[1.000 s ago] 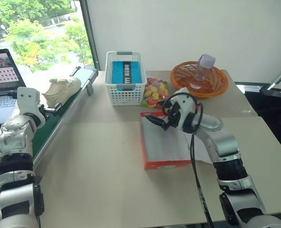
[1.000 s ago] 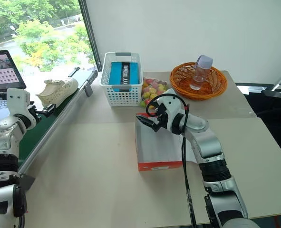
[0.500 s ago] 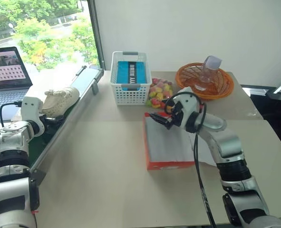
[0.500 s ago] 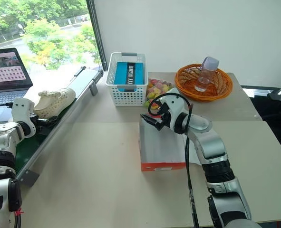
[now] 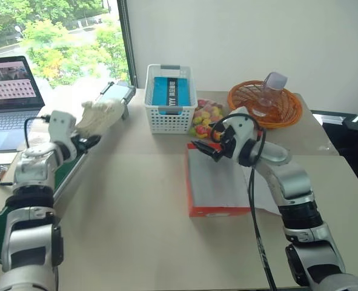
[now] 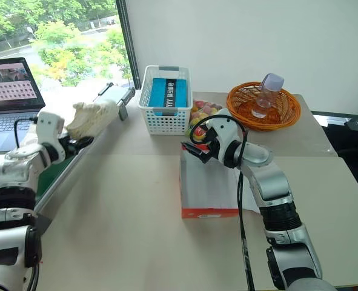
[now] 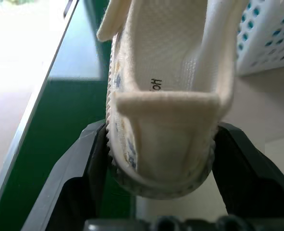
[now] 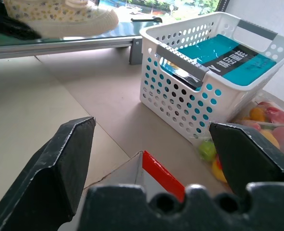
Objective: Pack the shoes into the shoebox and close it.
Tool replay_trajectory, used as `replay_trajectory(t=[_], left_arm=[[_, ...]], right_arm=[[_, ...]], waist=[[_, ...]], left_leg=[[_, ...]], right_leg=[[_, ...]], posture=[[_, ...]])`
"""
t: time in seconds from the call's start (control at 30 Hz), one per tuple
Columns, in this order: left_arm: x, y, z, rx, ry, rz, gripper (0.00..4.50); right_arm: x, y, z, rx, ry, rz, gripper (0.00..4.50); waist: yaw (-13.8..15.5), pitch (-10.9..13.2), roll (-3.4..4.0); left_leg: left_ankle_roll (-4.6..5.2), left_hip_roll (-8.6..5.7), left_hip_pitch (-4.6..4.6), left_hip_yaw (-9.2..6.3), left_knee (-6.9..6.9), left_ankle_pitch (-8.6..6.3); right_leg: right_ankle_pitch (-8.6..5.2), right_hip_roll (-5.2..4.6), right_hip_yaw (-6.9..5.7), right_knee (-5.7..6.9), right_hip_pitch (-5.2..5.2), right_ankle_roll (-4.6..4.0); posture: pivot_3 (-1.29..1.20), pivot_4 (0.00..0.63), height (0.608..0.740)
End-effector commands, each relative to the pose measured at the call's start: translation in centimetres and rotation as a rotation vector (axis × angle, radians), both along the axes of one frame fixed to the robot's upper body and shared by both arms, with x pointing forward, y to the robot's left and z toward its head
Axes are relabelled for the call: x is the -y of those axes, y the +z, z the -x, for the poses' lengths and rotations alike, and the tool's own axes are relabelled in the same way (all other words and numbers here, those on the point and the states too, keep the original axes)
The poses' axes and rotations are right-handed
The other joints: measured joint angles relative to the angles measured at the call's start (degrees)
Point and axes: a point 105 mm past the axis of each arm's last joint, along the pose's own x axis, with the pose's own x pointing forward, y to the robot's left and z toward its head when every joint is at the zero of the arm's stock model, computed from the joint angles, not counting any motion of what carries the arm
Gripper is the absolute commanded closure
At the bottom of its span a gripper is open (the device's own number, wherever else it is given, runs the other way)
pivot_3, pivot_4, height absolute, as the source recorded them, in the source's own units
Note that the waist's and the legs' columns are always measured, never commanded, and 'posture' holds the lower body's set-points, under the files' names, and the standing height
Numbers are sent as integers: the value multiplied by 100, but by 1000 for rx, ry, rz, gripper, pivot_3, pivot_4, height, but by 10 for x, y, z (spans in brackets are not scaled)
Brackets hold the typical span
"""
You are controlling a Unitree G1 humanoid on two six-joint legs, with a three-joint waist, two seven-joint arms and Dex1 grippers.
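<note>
One cream-white shoe [image 5: 102, 115] with a flower-dotted upper hangs just above the green belt [image 5: 62, 177] at the table's left edge. My left gripper [image 5: 85, 143] is shut on its heel; in the left wrist view both black fingers [image 7: 96, 149] press the heel's sides of the shoe [image 7: 166, 57]. The shoebox [image 5: 217, 211] lies open at the table's middle, red-orange outside and white inside. My right gripper [image 5: 203, 149] hovers open over its far left corner [image 8: 154, 174], with nothing between its fingers [image 8: 60, 168].
A white slatted basket [image 5: 171, 100] with a teal box stands behind the shoebox, a bag of coloured toy fruit beside it. An orange wicker basket [image 5: 265, 100] holds a plastic bottle. A laptop [image 5: 9, 97] sits far left.
My left gripper has closed on the shoe's heel, lifted it off the belt and carried it to the right. The right arm has kept still. The camera has shifted.
</note>
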Motion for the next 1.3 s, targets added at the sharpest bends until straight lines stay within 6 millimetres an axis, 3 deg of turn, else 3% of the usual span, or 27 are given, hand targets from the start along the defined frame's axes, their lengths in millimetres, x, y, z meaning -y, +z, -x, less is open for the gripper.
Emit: replay_trajectory(t=[0.03,0.2,0.37,0.5,0.57,0.83,0.97,1.1,1.13,1.17,1.23,1.3], left_arm=[[64,72,3,215,-188,43,1780],[149,87,18,256,-366,106,1780],[211,87,38,252,-519,170,1780],[260,87,53,260,-597,188,1780],[274,88,61,262,-637,210,1780],[289,70,70,207,-673,234,1780],[288,68,70,194,-664,241,1792],[277,53,60,100,-617,258,1792],[274,49,59,86,-614,249,1792],[272,47,58,79,-607,233,1792],[264,42,60,43,-630,231,900],[235,34,58,6,-653,152,291]], right_arm=[[6,30,2,70,-20,-73,0],[20,68,-1,-14,-70,-469,0],[44,98,-4,-71,-125,-799,0],[55,94,-5,-102,-186,-812,0],[60,93,-5,-108,-210,-825,0],[70,101,-3,-99,-229,-889,0],[70,105,-2,-92,-212,-917,901],[72,110,-5,-79,-220,-911,2101],[73,111,-6,-75,-219,-907,2609],[73,113,-6,-68,-219,-899,2761],[75,116,-7,-53,-229,-874,3492],[86,123,-7,-7,-258,-839,3841]], waist=[[-30,0,0],[-36,0,1],[-100,0,1],[-127,0,1],[-129,2,4],[-183,4,21],[-158,4,22],[-148,5,22],[-149,5,22],[-150,5,23],[-165,6,24],[-177,12,36]], left_leg=[[1,-2,0,2,0,-1],[3,-4,-1,-2,0,-1],[2,-3,6,-7,3,1],[4,-5,4,-8,0,0],[4,-8,4,-7,1,0],[5,-8,11,-6,1,0],[5,-9,10,-7,1,0],[5,-10,8,-7,1,0],[5,-10,9,-7,1,0],[5,-10,9,-7,1,0],[5,-10,9,-7,1,0],[5,-9,9,-7,1,0]], right_leg=[[1,-2,3,-2,0,3],[5,-2,6,0,3,9],[7,2,8,7,4,7],[6,0,9,2,7,8],[7,-2,11,2,6,9],[7,4,23,3,6,9],[7,3,23,2,7,10],[7,3,22,1,6,11],[7,3,22,1,7,11],[7,3,22,1,6,11],[7,4,22,1,6,11],[7,4,23,2,6,11]], posture=[[0,150,740],[0,150,740],[0,150,740],[0,150,740],[0,150,740],[0,150,740],[0,150,740],[0,150,740],[0,150,740],[0,150,740],[0,150,740],[0,150,740]])
